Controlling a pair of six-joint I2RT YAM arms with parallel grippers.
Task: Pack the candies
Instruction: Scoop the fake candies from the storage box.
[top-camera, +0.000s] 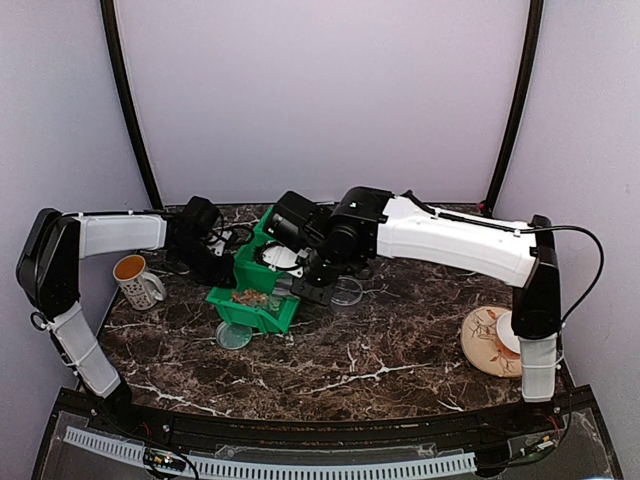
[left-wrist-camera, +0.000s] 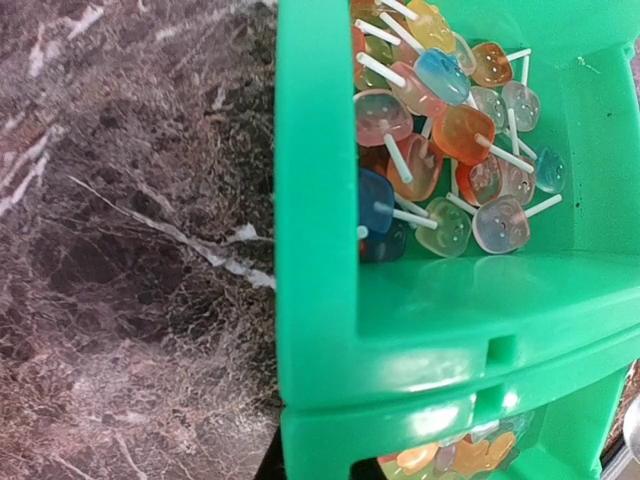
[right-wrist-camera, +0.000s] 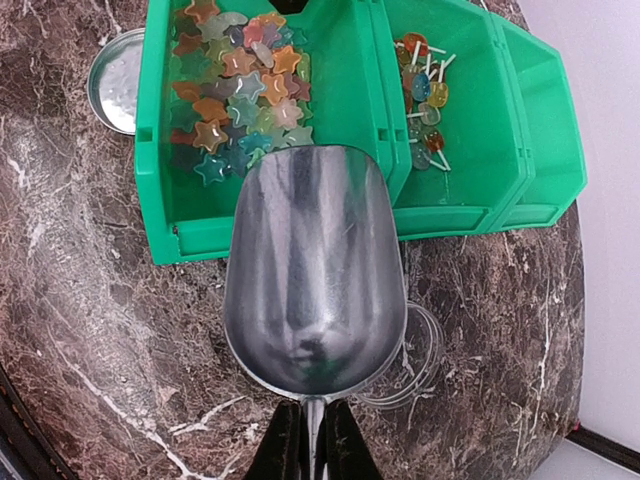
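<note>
Top external view is showing the dark marble table (top-camera: 400, 370) carrying everything, with both arms reaching in over its middle. Three green bins (top-camera: 250, 280) are sitting side by side there, touching. A patterned plate (top-camera: 485, 340) is lying near the right arm's base. A white mug (top-camera: 135, 282) is standing at the left, well apart from the bins.

The metal scoop (right-wrist-camera: 315, 270) is hanging over the table, its front lip overlapping the near wall of one bin in the right wrist view. The right claw (right-wrist-camera: 305, 445) is pinching the scoop's thin handle. The left claw (top-camera: 222, 256) is sitting just beside the bins, fingers pressed almost together; whether it is gripping anything I cannot tell.

A clear round dish (right-wrist-camera: 420, 360) is lying under the scoop, and a silvery round dish (right-wrist-camera: 115, 65) is lying beside the same bin. The candies (right-wrist-camera: 235, 90), small star shapes in mixed colours, are lying heaped in that bin. Lollipops (left-wrist-camera: 440, 130) are filling the next one.
</note>
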